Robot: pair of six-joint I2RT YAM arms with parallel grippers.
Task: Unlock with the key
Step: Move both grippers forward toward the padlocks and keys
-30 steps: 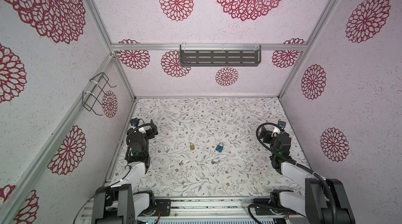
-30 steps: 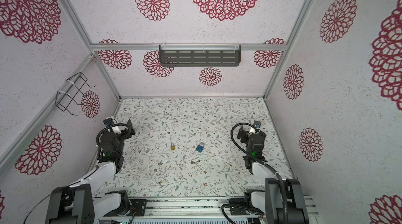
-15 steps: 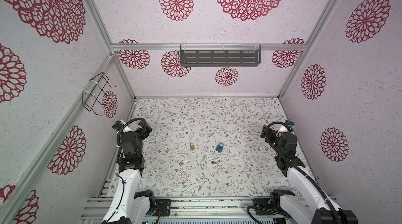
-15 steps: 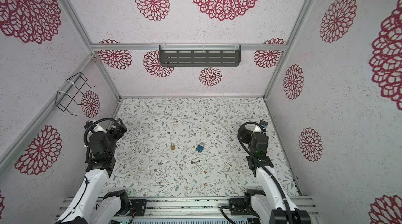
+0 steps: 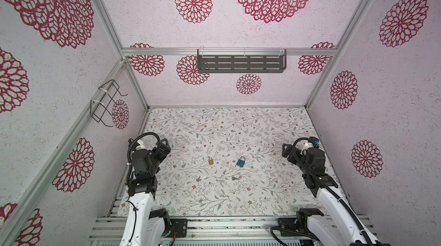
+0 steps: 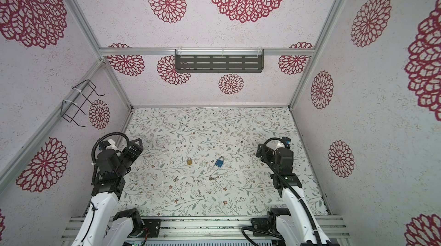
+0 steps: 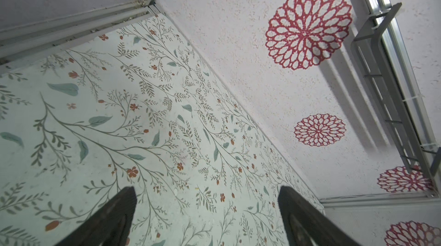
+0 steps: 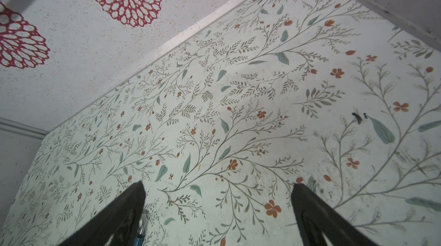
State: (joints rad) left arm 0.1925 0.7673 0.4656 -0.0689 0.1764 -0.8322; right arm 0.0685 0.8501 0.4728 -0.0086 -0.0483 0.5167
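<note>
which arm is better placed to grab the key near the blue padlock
Likely right: the key beside the blue padlock lies somewhat nearer the open, empty right tool than the left tool.

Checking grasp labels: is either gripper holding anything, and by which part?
Nothing held. Left gripper and right gripper are open, empty; gold padlock, blue padlock, left key and right key lie on the table.

Both top views are bright and evenly lit, with only faint shadows on the table (image 5: 262,199), and the wide lens stretches the side walls (image 5: 47,118) toward the corners. In the left wrist view the shelf (image 7: 374,32) throws soft striped shadows down the back wall (image 7: 238,65). The left gripper (image 7: 207,192) and right gripper (image 8: 218,186) look dark and slightly soft against the pale, sharp table.
</note>
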